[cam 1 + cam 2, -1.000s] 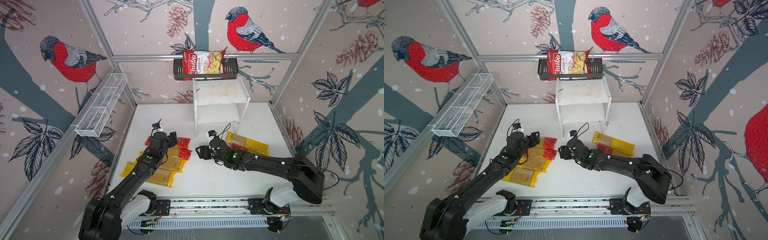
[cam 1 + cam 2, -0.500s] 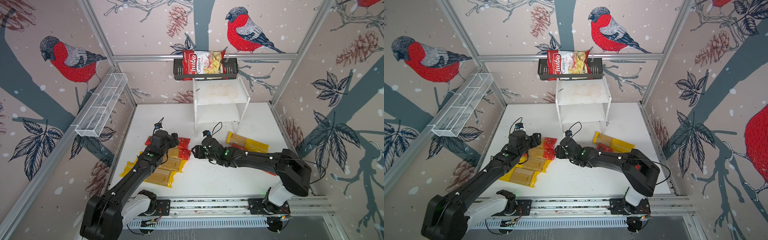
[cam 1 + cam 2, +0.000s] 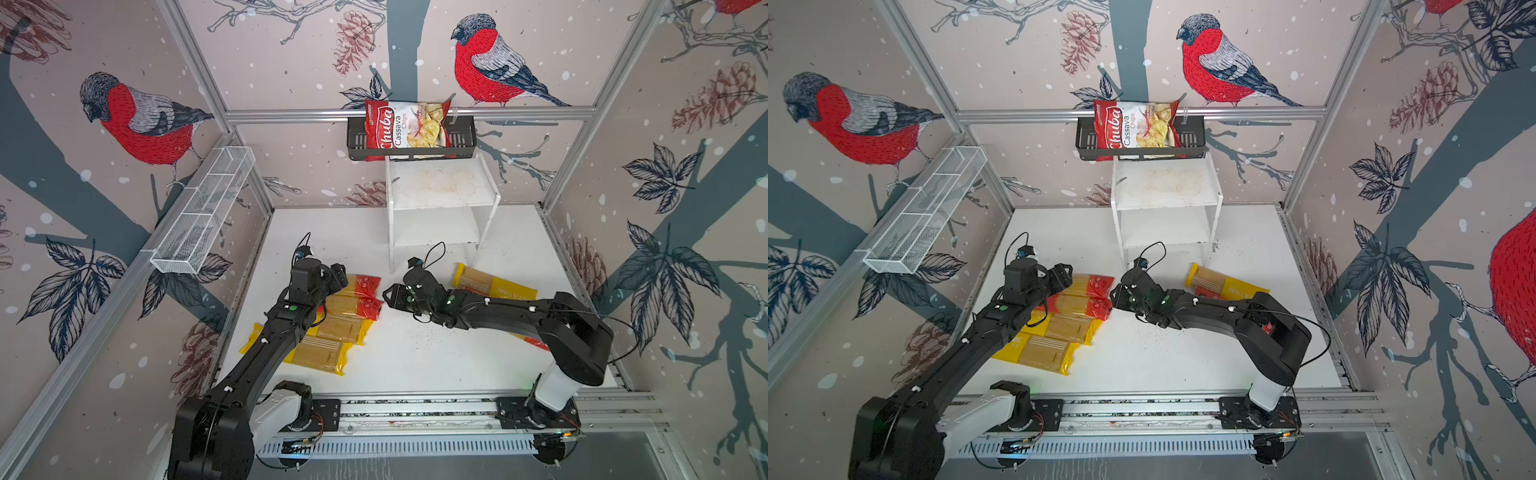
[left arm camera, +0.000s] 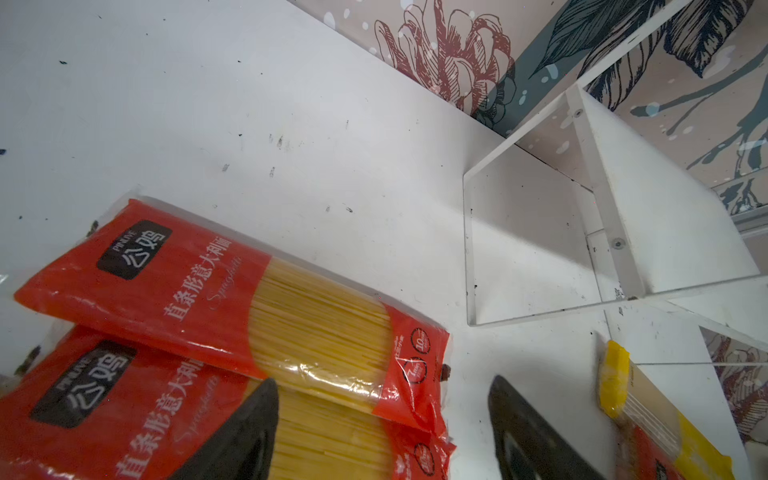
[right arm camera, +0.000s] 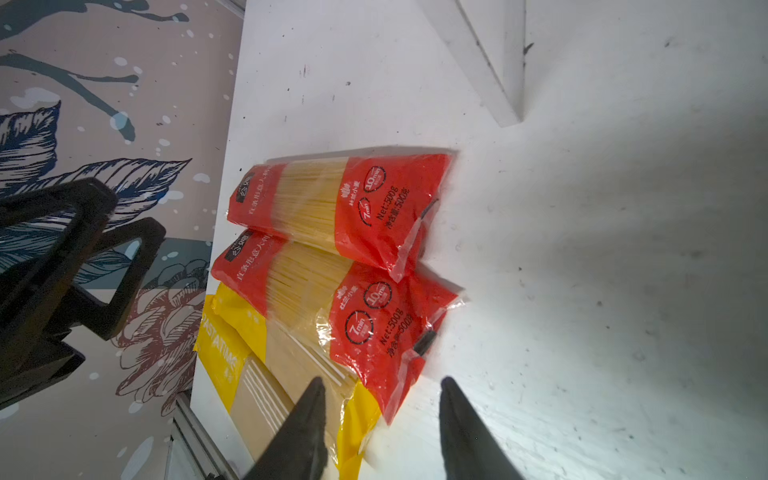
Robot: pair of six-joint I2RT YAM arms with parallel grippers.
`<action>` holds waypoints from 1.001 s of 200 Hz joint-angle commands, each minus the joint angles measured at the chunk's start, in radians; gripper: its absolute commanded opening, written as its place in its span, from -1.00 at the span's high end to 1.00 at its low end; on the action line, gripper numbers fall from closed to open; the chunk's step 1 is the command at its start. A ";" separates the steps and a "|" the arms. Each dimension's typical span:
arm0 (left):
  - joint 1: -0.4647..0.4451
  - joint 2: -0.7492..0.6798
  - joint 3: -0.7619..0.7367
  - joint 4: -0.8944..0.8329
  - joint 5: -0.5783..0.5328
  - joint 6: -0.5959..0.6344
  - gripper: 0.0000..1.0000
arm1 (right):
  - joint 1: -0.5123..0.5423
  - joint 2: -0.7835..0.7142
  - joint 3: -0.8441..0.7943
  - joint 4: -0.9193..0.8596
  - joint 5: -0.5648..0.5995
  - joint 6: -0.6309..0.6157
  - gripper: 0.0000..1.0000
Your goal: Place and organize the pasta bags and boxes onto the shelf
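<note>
A: Packs where?
B: Red pack (image 5: 374,316) on table (image 5: 582,249), lapping yellow pack (image 5: 266,374). Shelf (image 3: 444,203) bare. Right gripper (image 5: 382,380) jaws apart, straddling both ends. Left gripper (image 4: 383,379) spread over it.
A: Risk?
B: Could pinch both, or just the film seal, which slips.

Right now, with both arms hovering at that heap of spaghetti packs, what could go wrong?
1. The right gripper straddles the end of the second red pack, which overlaps a yellow pack; it may pinch both.
2. The red pack nearest the shelf lies partly on the second one, so it could get dragged along.
3. The left gripper is open over the same heap; the two might collide.
</note>
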 commanded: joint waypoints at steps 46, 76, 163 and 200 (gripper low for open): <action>0.008 0.035 0.019 -0.015 0.071 0.011 -0.56 | -0.028 0.083 -0.054 0.218 -0.111 0.212 0.30; 0.009 0.024 -0.011 0.011 0.114 -0.015 -0.55 | -0.051 0.145 -0.061 0.295 -0.152 0.282 0.30; 0.009 0.004 -0.030 0.001 0.095 -0.017 -0.53 | -0.070 0.345 0.120 0.312 -0.191 0.322 0.24; 0.008 0.023 0.012 -0.029 0.084 0.020 -0.53 | -0.068 0.404 0.189 0.326 -0.186 0.345 0.25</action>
